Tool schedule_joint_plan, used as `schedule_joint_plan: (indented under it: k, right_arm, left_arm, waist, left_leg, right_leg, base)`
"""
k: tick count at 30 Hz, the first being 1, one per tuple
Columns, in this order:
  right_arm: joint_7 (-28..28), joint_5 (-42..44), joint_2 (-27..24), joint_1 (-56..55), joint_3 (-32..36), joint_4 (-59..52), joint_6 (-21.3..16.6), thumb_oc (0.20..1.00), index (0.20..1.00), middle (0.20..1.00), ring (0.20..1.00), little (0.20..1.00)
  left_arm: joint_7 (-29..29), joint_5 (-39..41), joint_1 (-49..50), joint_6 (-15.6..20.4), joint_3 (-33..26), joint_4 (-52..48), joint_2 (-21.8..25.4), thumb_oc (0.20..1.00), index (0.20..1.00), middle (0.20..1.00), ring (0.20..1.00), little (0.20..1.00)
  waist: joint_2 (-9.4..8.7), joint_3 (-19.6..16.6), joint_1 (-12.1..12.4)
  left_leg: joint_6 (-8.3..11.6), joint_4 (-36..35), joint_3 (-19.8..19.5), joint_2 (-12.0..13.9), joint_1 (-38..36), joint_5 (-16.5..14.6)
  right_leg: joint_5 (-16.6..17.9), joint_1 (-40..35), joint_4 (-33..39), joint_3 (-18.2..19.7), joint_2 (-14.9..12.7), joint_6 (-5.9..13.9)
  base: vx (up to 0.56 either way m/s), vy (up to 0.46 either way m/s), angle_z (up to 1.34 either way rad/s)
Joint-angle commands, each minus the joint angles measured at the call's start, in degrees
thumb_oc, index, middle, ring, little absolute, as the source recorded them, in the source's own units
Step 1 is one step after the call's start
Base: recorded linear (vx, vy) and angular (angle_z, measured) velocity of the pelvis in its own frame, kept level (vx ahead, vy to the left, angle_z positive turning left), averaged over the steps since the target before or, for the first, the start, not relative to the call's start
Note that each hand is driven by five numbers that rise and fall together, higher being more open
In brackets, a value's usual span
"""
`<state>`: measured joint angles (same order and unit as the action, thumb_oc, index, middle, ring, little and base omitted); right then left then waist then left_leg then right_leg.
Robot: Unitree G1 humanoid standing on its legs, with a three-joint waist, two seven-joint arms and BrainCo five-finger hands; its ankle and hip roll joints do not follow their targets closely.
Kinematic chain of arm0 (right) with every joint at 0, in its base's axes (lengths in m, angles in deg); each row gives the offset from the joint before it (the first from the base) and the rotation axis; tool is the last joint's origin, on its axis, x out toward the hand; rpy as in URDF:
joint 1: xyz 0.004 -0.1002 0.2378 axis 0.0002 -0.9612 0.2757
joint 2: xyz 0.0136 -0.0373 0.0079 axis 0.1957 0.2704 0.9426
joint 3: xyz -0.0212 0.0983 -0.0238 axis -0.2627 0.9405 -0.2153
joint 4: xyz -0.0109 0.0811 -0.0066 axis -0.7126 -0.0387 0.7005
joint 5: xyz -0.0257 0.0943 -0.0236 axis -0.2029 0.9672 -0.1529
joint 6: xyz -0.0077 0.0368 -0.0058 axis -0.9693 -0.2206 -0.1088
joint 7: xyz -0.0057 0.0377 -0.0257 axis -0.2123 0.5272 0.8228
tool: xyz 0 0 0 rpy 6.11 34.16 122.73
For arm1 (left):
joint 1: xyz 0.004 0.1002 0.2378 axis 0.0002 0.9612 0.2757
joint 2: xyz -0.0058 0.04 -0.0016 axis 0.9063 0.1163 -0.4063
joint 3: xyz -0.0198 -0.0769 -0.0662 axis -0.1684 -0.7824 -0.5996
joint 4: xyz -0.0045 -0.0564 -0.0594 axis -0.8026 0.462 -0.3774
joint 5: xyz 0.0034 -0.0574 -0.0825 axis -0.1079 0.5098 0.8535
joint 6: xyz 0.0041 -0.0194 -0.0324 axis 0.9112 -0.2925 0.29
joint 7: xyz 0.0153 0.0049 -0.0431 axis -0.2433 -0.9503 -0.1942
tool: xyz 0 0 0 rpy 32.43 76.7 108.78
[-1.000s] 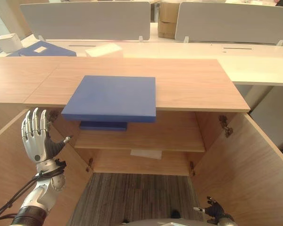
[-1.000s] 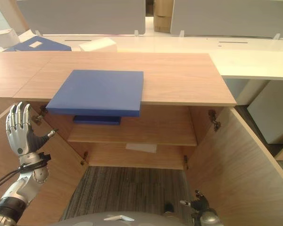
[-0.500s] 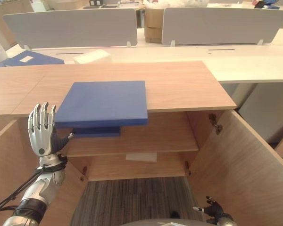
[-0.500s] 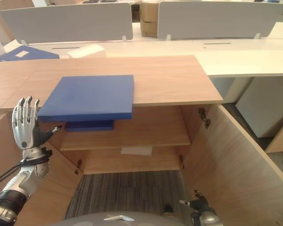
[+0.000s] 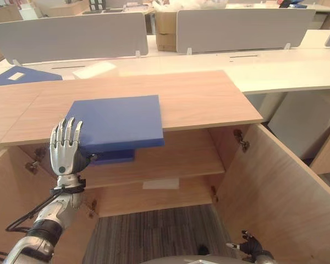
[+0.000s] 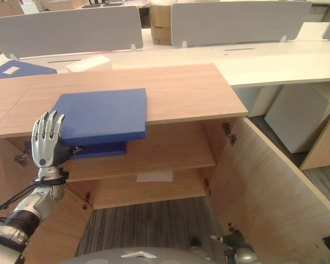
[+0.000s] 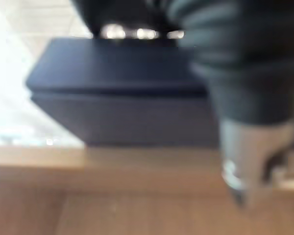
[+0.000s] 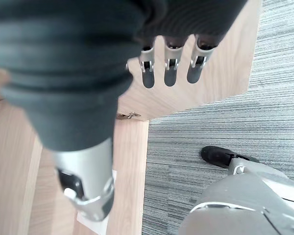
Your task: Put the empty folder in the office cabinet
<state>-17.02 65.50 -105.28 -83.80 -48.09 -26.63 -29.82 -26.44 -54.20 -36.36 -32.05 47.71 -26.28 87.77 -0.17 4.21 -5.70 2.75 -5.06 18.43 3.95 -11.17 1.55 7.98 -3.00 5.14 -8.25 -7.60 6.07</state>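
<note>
No text, number or sign can be read anywhere. The white label (image 5: pixel 15 76) on the far blue folder (image 5: pixel 22 77) at ten o'clock is too small to tell.

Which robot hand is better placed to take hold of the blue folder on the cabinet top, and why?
The left robot hand: it is raised, fingers straight, beside the blue folder overhanging the cabinet top. The right robot hand hangs low by the floor.
</note>
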Motion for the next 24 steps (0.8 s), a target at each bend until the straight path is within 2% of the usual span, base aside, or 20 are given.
schedule_joint_plan:
  k: [1, 2, 11, 16, 17, 18, 21, 22, 24]
  right_arm:
    - [0.0, -0.7, -2.5, 5.0, -0.4, -0.3, -0.9, 1.000, 1.000, 1.000, 1.000, 1.000]
    - [-0.1, -0.8, -2.7, 5.1, -0.5, -0.2, -1.1, 1.000, 1.000, 1.000, 1.000, 1.000]
    - [-0.1, -1.1, -3.2, 5.5, -0.2, -0.3, -1.4, 1.000, 1.000, 1.000, 1.000, 1.000]
    - [-0.3, -0.2, -3.2, 6.3, 0.2, -0.3, -2.3, 1.000, 1.000, 1.000, 1.000, 1.000]
    - [-0.4, -0.1, -3.0, 6.4, 0.5, -0.7, -2.3, 1.000, 1.000, 1.000, 1.000, 1.000]
    - [-0.4, -0.1, -3.0, 6.4, 0.5, -0.7, -2.3, 1.000, 1.000, 1.000, 1.000, 1.000]
    - [-0.6, 0.0, -2.5, 6.3, 1.0, -1.0, -2.4, 1.000, 1.000, 1.000, 1.000, 1.000]
    - [-0.8, -0.1, -2.2, 6.1, 1.2, -1.2, -2.5, 1.000, 1.000, 1.000, 1.000, 1.000]
    - [-1.0, -0.2, -1.8, 6.1, 1.6, -1.4, -2.5, 1.000, 1.000, 1.000, 1.000, 1.000]
  left_arm:
    - [-0.1, -0.7, -7.3, 0.1, 0.5, 2.4, 2.3, 0.395, 0.395, 0.395, 0.395, 0.395]
    - [0.7, -0.1, -7.8, 0.6, 0.7, 3.3, 2.5, 0.200, 0.200, 0.200, 0.200, 0.200]
    - [0.6, 3.7, -8.1, 2.8, -0.2, 2.9, 4.0, 0.200, 0.200, 0.200, 0.200, 0.200]
    - [-1.9, 8.4, -7.3, 8.2, -3.0, -3.4, 6.1, 0.200, 0.200, 0.200, 0.200, 0.200]
    - [-1.8, 10.3, -7.0, 11.1, -4.5, -7.0, 6.8, 0.200, 0.200, 0.200, 0.200, 0.200]
    - [-1.8, 10.3, -7.0, 11.1, -4.5, -7.0, 6.8, 0.200, 0.200, 0.200, 0.200, 0.200]
    - [1.7, 14.4, -6.9, 14.1, -7.2, -13.6, 7.0, 0.200, 0.200, 0.200, 0.200, 0.200]
    - [5.4, 18.5, -6.4, 17.0, -8.8, -18.1, 6.3, 0.200, 0.200, 0.200, 0.200, 0.200]
    - [9.8, 22.1, -6.0, 18.8, -10.2, -22.5, 5.3, 0.200, 0.200, 0.200, 0.200, 0.200]
  waist:
    - [0.85, 2.2, -0.1]
    - [0.95, 2.3, -0.3]
    - [1.06, 2.4, -0.1]
    - [0.78, 2.5, 1.1]
    - [0.63, 2.3, 1.7]
    - [0.63, 2.3, 1.7]
    - [0.38, 2.1, 2.3]
    - [0.22, 1.9, 2.7]
    - [0.06, 1.7, 3.1]
  left_leg:
    - [-0.27, 0.1, -0.7, 2.3, -0.8, -3.1]
    - [-0.29, 0.1, -0.6, 2.3, -0.8, -3.0]
    - [-0.46, 0.1, -0.5, 2.1, -0.7, -3.0]
    - [-0.54, 0.1, -1.3, 2.1, -0.7, -3.0]
    - [-0.57, 0.1, -1.7, 2.2, -0.7, -3.1]
    - [-0.57, 0.1, -1.7, 2.2, -0.7, -3.1]
    - [-0.53, 0.1, -2.3, 2.2, -0.5, -3.1]
    - [-0.51, 0.1, -2.6, 2.2, -0.5, -3.2]
    - [-0.46, 0.1, -2.9, 2.2, -0.1, -3.0]
  right_leg:
    - [-1.6, -2.2, -0.1, 1.4, -2.5, 4.36]
    - [-1.6, -2.2, -0.1, 1.6, -2.5, 4.35]
    - [-1.6, -2.2, -0.1, 1.6, -2.5, 4.32]
    - [-1.9, -2.7, -0.1, 1.0, -2.5, 4.11]
    - [-2.0, -2.9, -0.1, 0.6, -2.5, 4.01]
    - [-2.0, -2.9, -0.1, 0.6, -2.5, 4.01]
    - [-2.1, -3.1, -0.1, 0.1, -2.6, 3.99]
    - [-2.2, -3.2, -0.1, -0.2, -2.6, 3.97]
    - [-2.1, -3.0, -0.1, -0.3, -2.6, 3.86]
  base:
    - [0.00, 0.040, -0.10]
    - [0.00, 0.034, -0.06]
    - [-0.01, 0.008, -0.05]
    - [-0.02, -0.006, 0.02]
    - [-0.01, -0.015, 0.03]
    - [0.00, 0.000, 0.00]
    - [-0.02, -0.022, 0.07]
    - [-0.02, -0.026, 0.15]
    - [-0.02, -0.020, 0.18]
